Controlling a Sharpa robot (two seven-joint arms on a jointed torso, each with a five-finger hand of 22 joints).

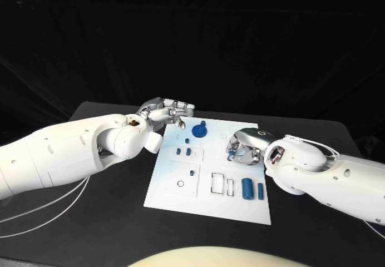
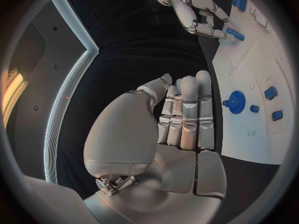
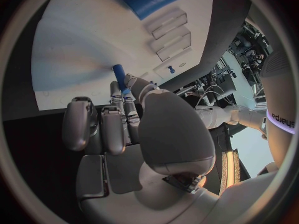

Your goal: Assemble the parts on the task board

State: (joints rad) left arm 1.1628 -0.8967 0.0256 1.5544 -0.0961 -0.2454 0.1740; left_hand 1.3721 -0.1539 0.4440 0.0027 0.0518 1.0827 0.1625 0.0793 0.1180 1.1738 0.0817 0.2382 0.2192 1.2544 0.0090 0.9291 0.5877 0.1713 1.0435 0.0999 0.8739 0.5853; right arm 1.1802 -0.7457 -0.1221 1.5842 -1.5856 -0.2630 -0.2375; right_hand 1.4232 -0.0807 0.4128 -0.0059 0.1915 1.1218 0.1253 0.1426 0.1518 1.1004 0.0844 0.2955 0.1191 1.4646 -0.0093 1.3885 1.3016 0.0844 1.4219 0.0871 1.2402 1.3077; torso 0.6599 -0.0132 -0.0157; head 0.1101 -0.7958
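The white task board (image 1: 181, 192) lies in the middle of the table. My right hand (image 1: 247, 147) hovers over its right middle and pinches a small blue peg (image 1: 231, 152) between thumb and fingertip. The right wrist view shows that peg (image 3: 119, 76) sticking out past the right hand (image 3: 124, 129) just above the board (image 3: 74, 50). My left hand (image 1: 168, 110) hangs at the board's far left corner, fingers stretched out and holding nothing; the left wrist view shows the left hand (image 2: 171, 129) beside the board (image 2: 249, 134). A blue gear (image 1: 200, 131) stands on the board near it.
Two small blue pieces (image 1: 183, 151) sit at the board's left middle, and two blue cylinders (image 1: 252, 188) lie in its near right part beside rectangular slots (image 1: 219, 183). Black table surrounds the board. In the left wrist view the gear (image 2: 235, 102) and my right hand (image 2: 196, 12) appear.
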